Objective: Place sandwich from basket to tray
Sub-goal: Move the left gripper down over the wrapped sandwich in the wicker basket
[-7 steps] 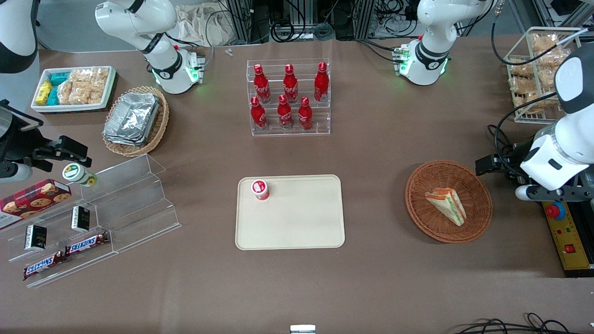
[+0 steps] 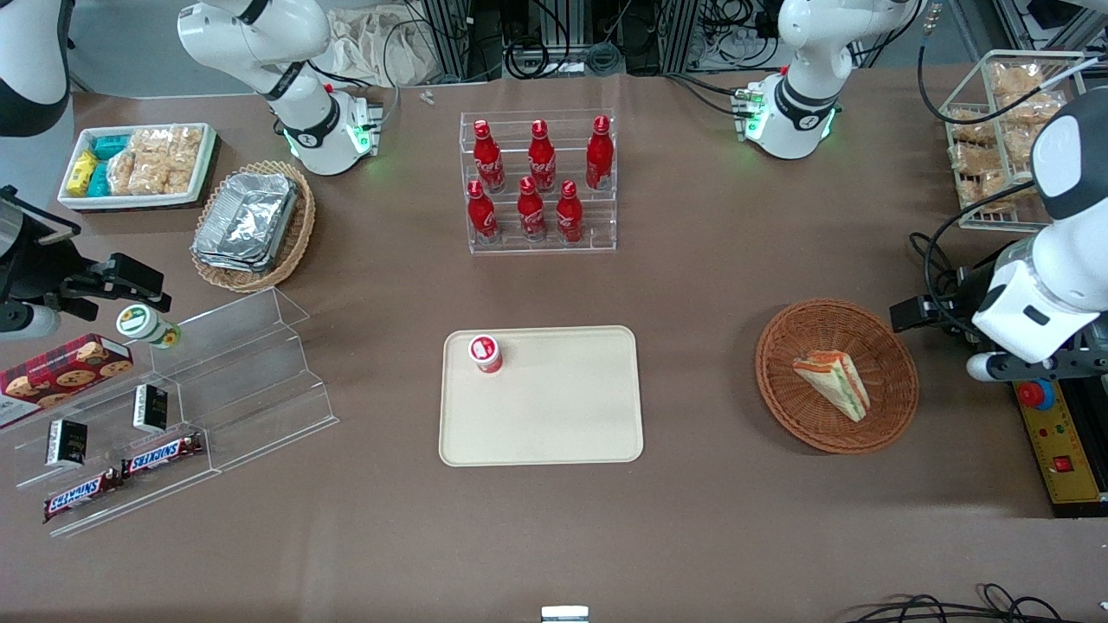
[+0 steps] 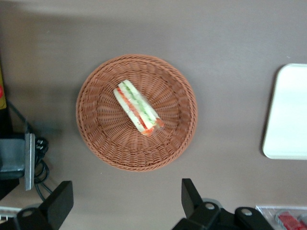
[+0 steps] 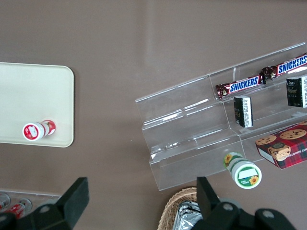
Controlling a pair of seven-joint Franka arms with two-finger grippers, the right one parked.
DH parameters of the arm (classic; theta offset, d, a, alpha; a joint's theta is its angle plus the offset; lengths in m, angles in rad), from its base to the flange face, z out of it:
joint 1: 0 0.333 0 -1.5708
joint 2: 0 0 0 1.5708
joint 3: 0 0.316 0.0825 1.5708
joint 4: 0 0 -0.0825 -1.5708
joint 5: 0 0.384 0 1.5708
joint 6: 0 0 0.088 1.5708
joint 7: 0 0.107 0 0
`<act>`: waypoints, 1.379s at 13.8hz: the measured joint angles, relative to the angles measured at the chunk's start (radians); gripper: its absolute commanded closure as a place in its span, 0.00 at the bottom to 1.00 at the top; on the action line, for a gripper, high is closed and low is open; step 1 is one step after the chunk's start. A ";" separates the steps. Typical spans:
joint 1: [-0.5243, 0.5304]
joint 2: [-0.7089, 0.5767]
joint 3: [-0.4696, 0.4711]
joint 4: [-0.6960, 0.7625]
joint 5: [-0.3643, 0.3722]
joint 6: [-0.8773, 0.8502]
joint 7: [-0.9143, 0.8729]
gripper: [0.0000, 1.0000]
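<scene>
The sandwich (image 2: 833, 382) is a pale bread wedge with orange, red and green filling. It lies in the round reddish-brown wicker basket (image 2: 783, 394) toward the working arm's end of the table. Both also show in the left wrist view: the sandwich (image 3: 136, 107) in the basket (image 3: 96, 139). The beige tray (image 2: 554, 415) lies at the table's middle; its edge shows in the wrist view (image 3: 288, 120). My left gripper (image 2: 911, 313) hovers high, beside the basket's rim, open and empty, its two black fingers (image 3: 193, 193) wide apart over bare table.
A small red-and-white cup (image 2: 486, 353) stands on the tray's corner. A clear rack of red bottles (image 2: 538, 183) stands farther from the camera. A wire basket of snack bags (image 2: 1004, 130) and a yellow control box (image 2: 1060, 450) are near the working arm.
My left arm has shifted slightly, a little away from the basket. The sandwich, basket and tray have not moved.
</scene>
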 measured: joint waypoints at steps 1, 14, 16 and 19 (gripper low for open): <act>-0.002 0.011 0.000 -0.002 0.006 0.007 -0.050 0.00; -0.001 0.108 0.007 -0.345 0.014 0.482 -0.614 0.00; -0.001 0.139 0.009 -0.345 0.014 0.495 -0.622 0.00; -0.001 0.169 0.009 -0.347 0.033 0.499 -0.629 0.00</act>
